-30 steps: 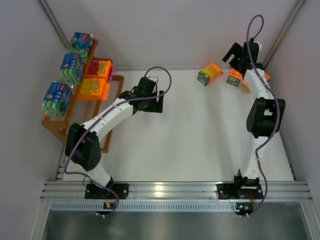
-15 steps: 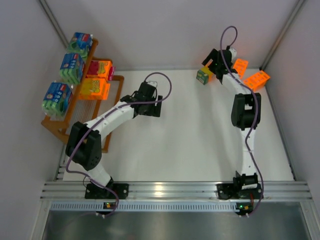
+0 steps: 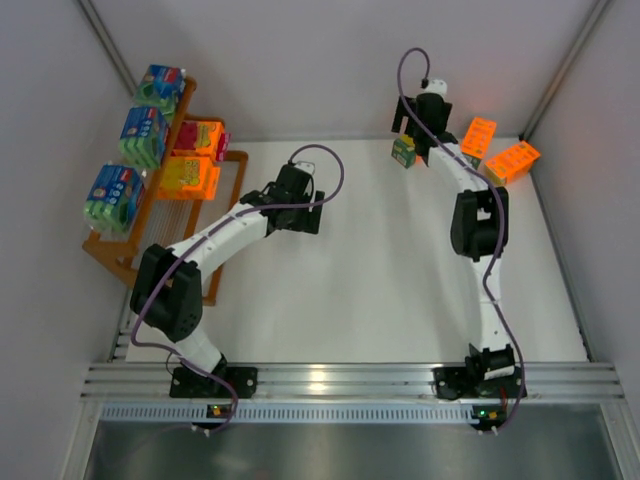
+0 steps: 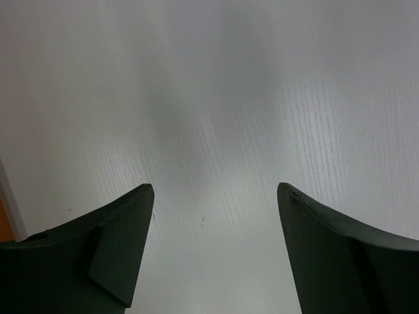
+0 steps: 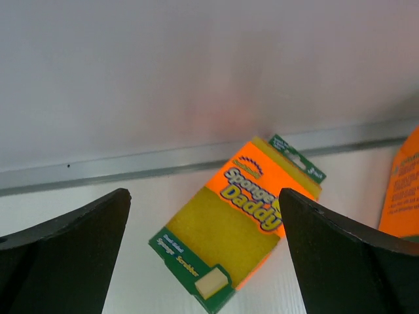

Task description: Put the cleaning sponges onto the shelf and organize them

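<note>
The orange stepped shelf (image 3: pixel 228 160) stands at the far left. Three blue-green sponge packs (image 3: pixel 143 135) sit on its top tier and two orange packs (image 3: pixel 186 177) on the tier below. My right gripper (image 3: pixel 403 125) is open above an orange pack with green ends (image 3: pixel 404 152) by the back wall. In the right wrist view this pack (image 5: pixel 239 242) lies flat between and beyond my open right gripper (image 5: pixel 203 193). Two more orange packs (image 3: pixel 477 137) (image 3: pixel 513 160) lie at the far right. My left gripper (image 3: pixel 312 212) is open and empty over bare table (image 4: pixel 215 186).
The back wall and its metal rail (image 5: pixel 131 167) run just behind the pack under my right gripper. An orange pack's edge (image 5: pixel 402 190) shows at the right of the right wrist view. The side walls close in the table left and right.
My right arm has swung left from the far-right packs to above the leftmost loose orange pack. My left arm has barely moved.
</note>
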### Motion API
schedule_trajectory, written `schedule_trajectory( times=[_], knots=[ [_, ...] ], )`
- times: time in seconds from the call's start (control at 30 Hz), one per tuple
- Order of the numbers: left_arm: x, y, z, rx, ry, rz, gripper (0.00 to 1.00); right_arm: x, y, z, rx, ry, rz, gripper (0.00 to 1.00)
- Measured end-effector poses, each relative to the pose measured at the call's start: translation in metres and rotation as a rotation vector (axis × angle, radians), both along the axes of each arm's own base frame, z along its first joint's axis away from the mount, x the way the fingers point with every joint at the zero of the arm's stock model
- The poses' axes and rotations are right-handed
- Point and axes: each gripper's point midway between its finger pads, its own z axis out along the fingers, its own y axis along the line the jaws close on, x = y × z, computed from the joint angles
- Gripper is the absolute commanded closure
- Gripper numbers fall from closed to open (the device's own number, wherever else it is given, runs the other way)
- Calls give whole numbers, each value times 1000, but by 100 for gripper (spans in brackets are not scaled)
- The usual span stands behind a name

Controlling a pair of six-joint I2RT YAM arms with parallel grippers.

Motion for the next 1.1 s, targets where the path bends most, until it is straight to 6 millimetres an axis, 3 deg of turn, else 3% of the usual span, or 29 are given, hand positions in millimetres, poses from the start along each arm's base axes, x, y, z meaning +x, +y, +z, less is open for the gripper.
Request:
schedule_trajectory(
  times=[0.13, 0.23, 0.3, 0.53, 0.77, 0.87, 1.0, 1.1],
  knots=[
    [0, 0, 0, 1, -1, -2, 18, 15, 16, 19, -139, -71, 89, 1],
    [0, -1, 0, -2, 2, -5, 18, 20, 19, 20, -199, -90, 118, 1],
    [-1, -2, -1, -7, 6, -9, 18, 21, 15, 12, -228, -80, 119, 1],
    [-2, -6, -18, -5, 52, -26, 18, 23, -5, -45, -324, 24, 123, 1],
    [-3, -8, -29, -12, 86, -33, 18, 20, -5, -48, -318, 45, 168, 1],
    [-3, -9, -29, -19, 88, -32, 18, 2, -4, -52, -288, 83, 190, 3],
    [-3, -10, -28, -37, 92, -14, 18, -39, -10, -51, -304, 142, 179, 4],
    [-3, -11, -26, -55, 94, -2, 18, -50, 1, -47, -299, 186, 211, 2]
  ],
)
